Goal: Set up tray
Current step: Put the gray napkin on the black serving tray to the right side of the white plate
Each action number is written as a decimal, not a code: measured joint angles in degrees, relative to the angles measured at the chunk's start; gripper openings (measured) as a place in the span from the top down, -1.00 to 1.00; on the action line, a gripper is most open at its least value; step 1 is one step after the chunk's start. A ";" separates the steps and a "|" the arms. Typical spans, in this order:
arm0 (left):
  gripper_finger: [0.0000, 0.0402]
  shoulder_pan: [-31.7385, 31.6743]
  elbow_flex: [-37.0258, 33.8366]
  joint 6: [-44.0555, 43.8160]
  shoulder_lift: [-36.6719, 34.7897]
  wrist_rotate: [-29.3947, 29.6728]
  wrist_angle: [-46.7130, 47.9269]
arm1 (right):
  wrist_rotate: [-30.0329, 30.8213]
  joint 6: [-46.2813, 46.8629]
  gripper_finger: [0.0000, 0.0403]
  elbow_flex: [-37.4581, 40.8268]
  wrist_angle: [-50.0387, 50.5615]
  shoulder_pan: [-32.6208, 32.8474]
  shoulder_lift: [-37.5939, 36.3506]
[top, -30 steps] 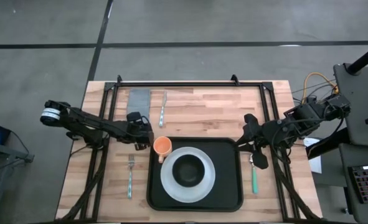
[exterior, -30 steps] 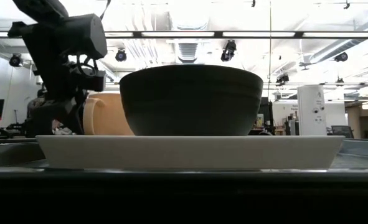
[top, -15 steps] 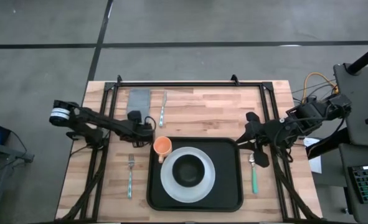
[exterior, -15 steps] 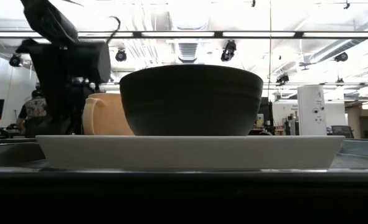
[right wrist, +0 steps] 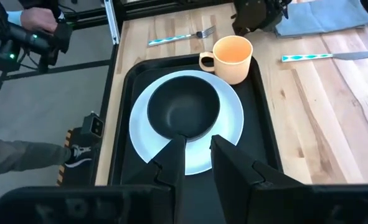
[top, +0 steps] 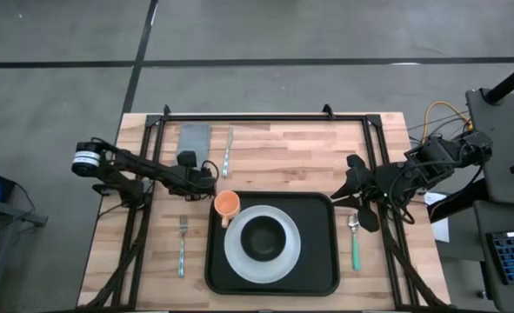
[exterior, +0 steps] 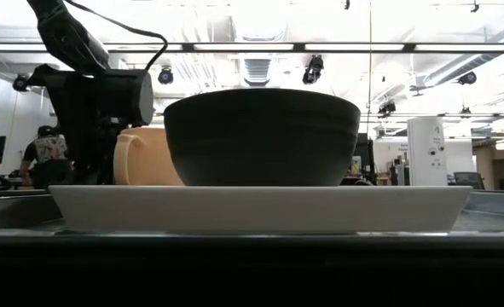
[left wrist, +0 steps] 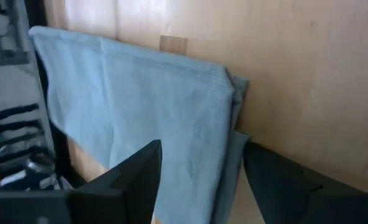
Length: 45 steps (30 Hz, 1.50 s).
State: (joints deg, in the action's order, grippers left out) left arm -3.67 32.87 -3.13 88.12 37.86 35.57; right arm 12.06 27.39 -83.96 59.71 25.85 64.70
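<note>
While the left gripper spreads its fingers wide over the grey napkin, the right gripper points narrow fingers at the tray ahead.

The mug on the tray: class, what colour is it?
Orange. The mug shows best in the right wrist view, beside the white plate.

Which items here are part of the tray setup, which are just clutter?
Job:
tray
plate
bowl
orange cup
napkin
knife
fork
spoon

Lying about:
yellow cables, off the table
</note>
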 joint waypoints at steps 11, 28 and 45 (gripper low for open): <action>0.94 -2.03 -1.87 2.01 -0.62 -9.18 -3.17 | 0.09 -0.76 0.66 0.00 -2.01 0.01 -0.01; 1.00 -3.23 5.65 -8.16 -15.91 -10.16 10.58 | 3.19 -1.52 0.66 0.00 -2.18 0.00 -0.03; 1.00 -3.15 36.14 -9.61 -9.34 -12.37 31.75 | 3.25 0.66 0.66 0.00 -5.26 0.00 0.27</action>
State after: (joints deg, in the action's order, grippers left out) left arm -6.82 69.01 -12.74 78.79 25.49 67.32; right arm 15.30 28.05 -83.96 54.45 25.85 64.97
